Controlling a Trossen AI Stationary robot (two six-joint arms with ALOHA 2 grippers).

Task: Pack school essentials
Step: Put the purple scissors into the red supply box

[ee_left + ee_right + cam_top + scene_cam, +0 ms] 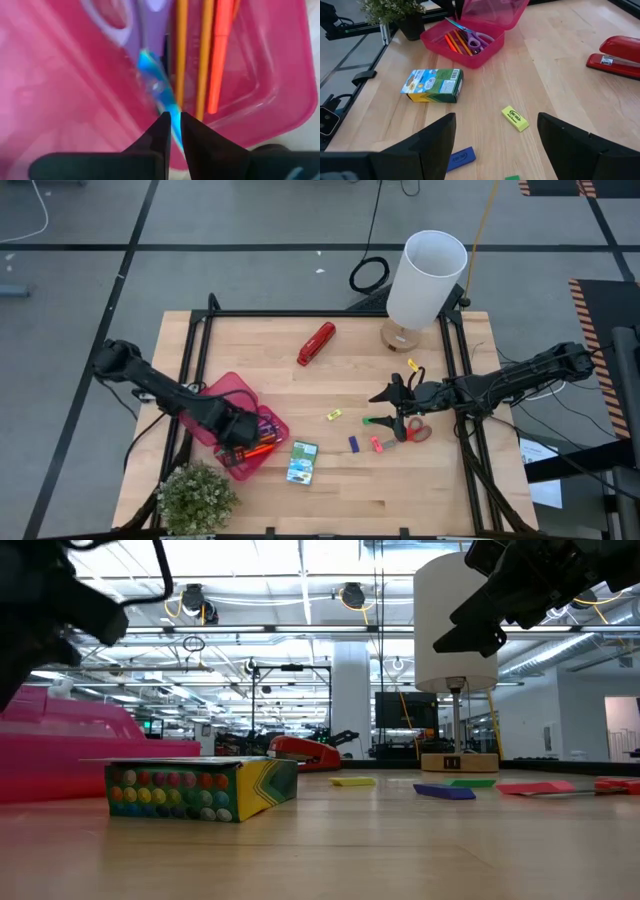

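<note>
Translucent pink plastic case (222,402) holds purple-teal scissors (150,65), pencils, orange pen. Left gripper (172,131) jaws narrow, pinching scissors. Right gripper (495,142) wide, empty. Crayon box (302,462), 4 erasers, red-handled scissors (415,430) unpacked.

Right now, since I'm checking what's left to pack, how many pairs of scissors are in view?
2. The purple-teal scissors are in the pink case; the red-handled scissors lie loose beside the right gripper. More may be hidden.
</note>
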